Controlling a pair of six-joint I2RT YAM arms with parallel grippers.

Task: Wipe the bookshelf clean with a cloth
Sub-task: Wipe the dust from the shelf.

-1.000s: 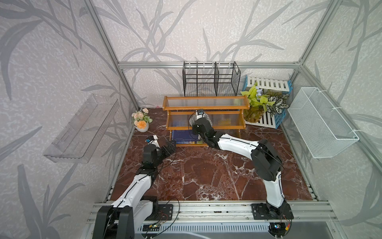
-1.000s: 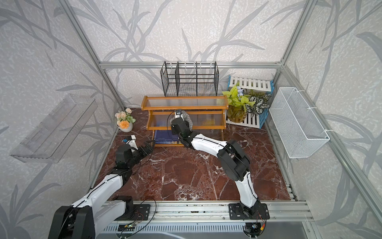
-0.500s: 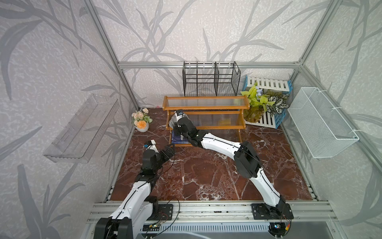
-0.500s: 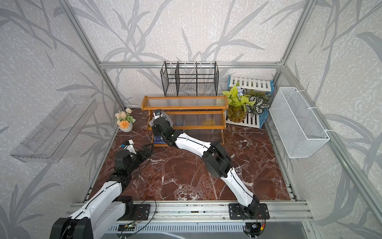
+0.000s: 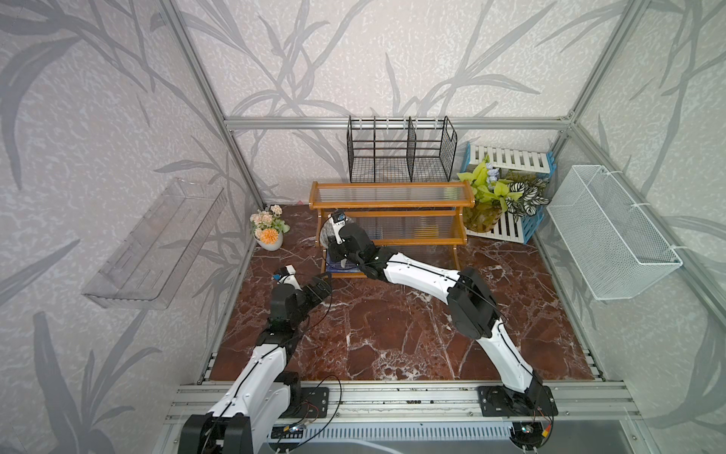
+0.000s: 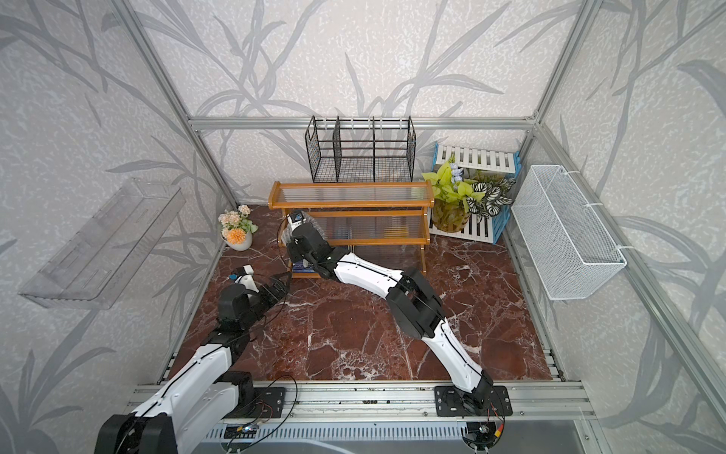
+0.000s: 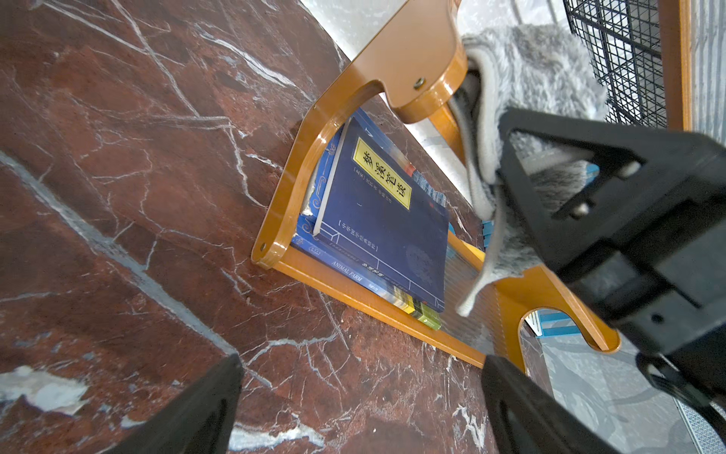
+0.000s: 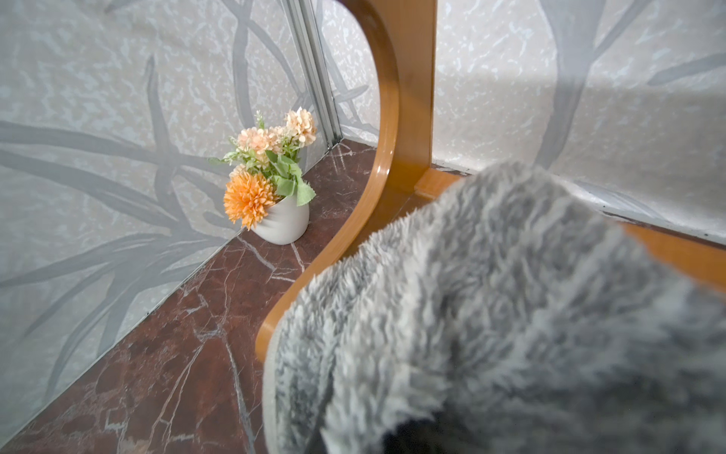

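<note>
- In both top views the bookshelf [image 5: 393,194] stands along the bench's far edge. The right gripper [image 5: 333,240] presses the cloth [image 5: 323,236] against its left end at the middle tier. Mid-wipe, I'd say.
- Left wrist: the left gripper [image 7: 361,359] is splayed wide and empty, low over the bench near the books [image 7: 385,220]. The right one's jaws pinch the cloth.
- Right wrist: fluffy cloth beside the side frame. Next up: let go of the cloth.

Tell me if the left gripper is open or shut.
Open. The left gripper has its fingers wide apart, with only floor between them.
</note>
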